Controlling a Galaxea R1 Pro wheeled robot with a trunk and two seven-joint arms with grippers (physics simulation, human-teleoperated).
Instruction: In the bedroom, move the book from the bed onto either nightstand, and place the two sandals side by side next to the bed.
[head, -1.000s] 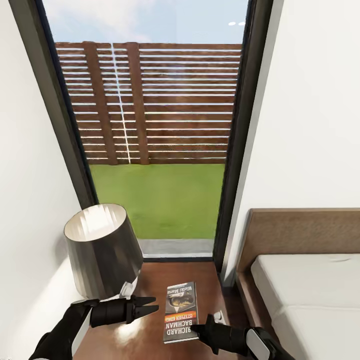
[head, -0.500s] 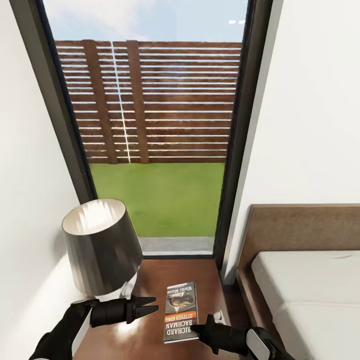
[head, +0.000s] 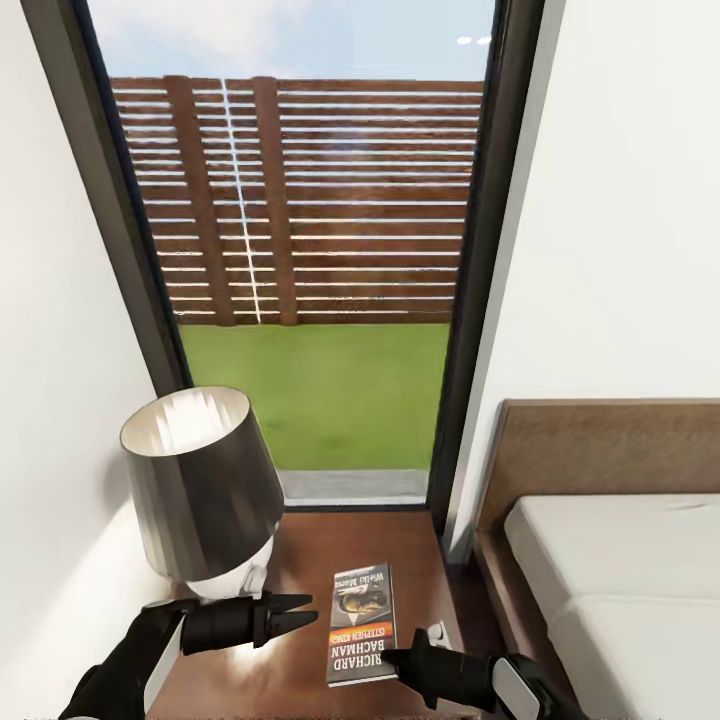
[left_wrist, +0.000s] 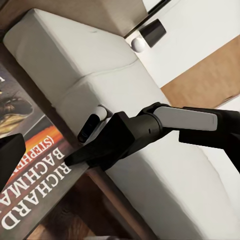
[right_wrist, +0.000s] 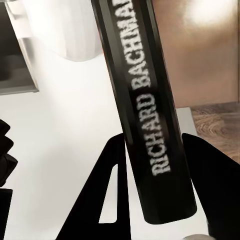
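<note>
One book (head: 361, 624) lies lengthwise toward the window, right gripper (head: 393, 657) clamping its near corner.

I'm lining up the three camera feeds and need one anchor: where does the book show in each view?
Head view: the book is held above the nightstand, beside the lamp.
Left wrist view: its cover lettering sits at the frame's edge.
Right wrist view: its dark spine runs between the right gripper's fingers.
Shared landmark: the "Richard Bachman" lettering.
</note>
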